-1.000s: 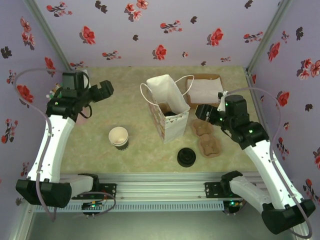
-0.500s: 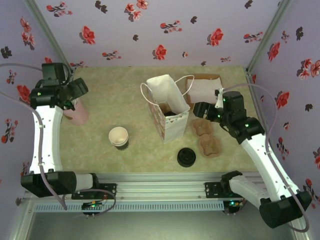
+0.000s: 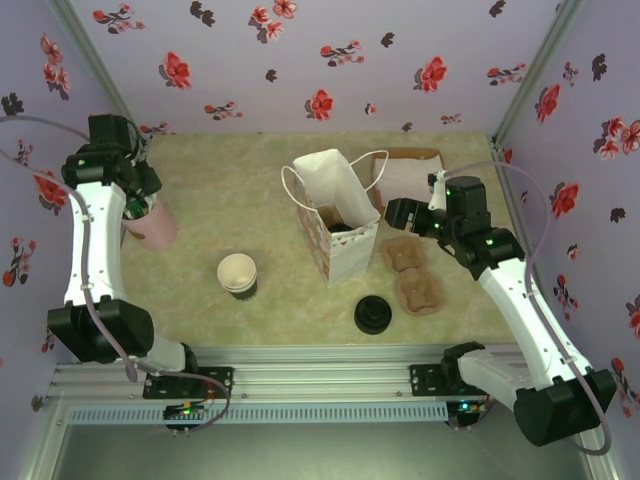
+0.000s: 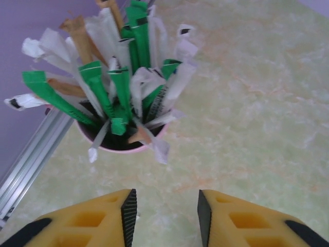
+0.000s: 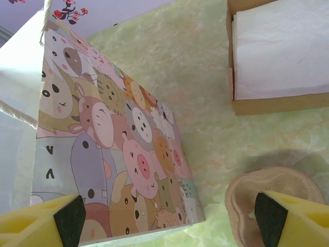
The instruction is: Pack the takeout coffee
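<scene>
Left hand [image 4: 167,211] hangs over a pink cup [image 3: 155,230] stuffed with wrapped straws [image 4: 123,87], close to the left edge of the surface [image 4: 257,103]. Its fingers stand a narrow gap apart with nothing between them.

Right hand [image 5: 169,218] is spread wide and empty, just right of the cartoon-print bag [image 5: 118,154] at mid-surface. The napkin box [image 5: 277,105] lies nearby toward the far right corner.

Takeout coffee [image 3: 343,227]: a dark lid-like shape low inside the bag's open mouth, too shadowed to be sure.

Lidless cup stack [image 3: 238,274] stands left of the bag. Black lids [image 3: 372,315] sit by the near edge.
</scene>
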{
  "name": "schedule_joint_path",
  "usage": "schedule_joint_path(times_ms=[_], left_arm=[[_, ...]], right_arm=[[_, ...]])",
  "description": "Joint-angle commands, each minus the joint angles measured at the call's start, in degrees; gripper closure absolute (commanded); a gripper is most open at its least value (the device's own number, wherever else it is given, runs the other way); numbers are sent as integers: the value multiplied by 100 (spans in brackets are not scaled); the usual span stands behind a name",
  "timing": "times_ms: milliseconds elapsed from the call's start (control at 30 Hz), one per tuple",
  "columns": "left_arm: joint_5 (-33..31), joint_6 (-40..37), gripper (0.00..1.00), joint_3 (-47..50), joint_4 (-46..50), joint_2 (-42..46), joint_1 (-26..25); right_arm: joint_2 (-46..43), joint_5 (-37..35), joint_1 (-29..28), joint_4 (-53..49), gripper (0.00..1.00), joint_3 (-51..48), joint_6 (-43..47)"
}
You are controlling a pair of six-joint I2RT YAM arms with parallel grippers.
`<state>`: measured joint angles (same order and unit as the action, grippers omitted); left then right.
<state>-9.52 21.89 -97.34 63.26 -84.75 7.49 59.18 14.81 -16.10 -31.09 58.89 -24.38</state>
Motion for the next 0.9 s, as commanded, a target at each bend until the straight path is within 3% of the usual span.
schedule_joint_path(times_ms=[0, 267, 700, 867], left_arm=[[-237, -65, 65, 0, 105, -57, 245], [-17, -38, 67, -194, 23, -407, 656], [160, -31, 65, -330, -93, -973, 666], [139, -70, 68, -378, -118, -1070, 666]], right_arm=[[13, 79, 43, 130, 13, -9, 126], [54, 53, 40, 125, 13, -9, 144], [76, 13, 50, 103, 13, -10, 183], [91, 19, 60, 119, 13, -9, 179]])
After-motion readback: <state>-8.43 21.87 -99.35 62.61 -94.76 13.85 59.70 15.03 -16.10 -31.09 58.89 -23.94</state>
